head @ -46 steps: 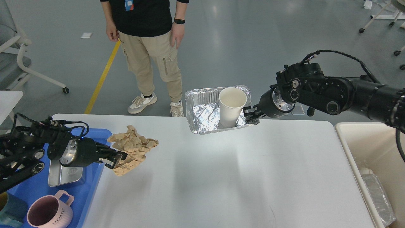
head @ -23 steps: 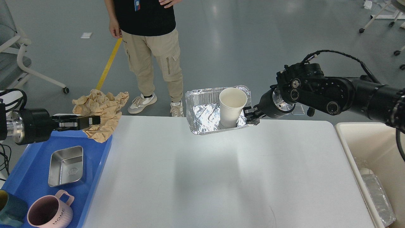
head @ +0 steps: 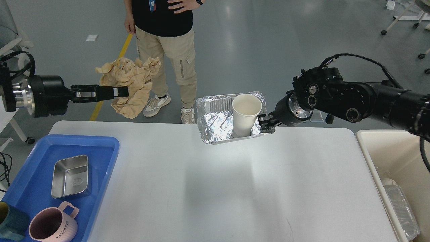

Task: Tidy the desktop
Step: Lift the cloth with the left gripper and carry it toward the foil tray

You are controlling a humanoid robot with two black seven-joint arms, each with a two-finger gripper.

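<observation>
The white desktop (head: 215, 188) fills the lower view. My left gripper (head: 122, 92) is shut on a crumpled tan paper (head: 131, 80) and holds it high above the table's far left corner. My right gripper (head: 265, 122) is shut on the right rim of a foil tray (head: 215, 117), held up at the table's far edge. A white paper cup (head: 246, 113) stands upright inside the foil tray.
A blue tray (head: 100, 148) at the left holds a steel dish (head: 70, 175), a pink mug (head: 53, 226) and a dark cup (head: 10, 223). A cream bin (head: 373, 148) at the right holds a clear plastic container (head: 401, 210). A person (head: 166, 43) stands beyond the table.
My left gripper has lifted the crumpled paper off the table, up and to the right. The right gripper and foil tray have stayed still. The person has shifted to the right.
</observation>
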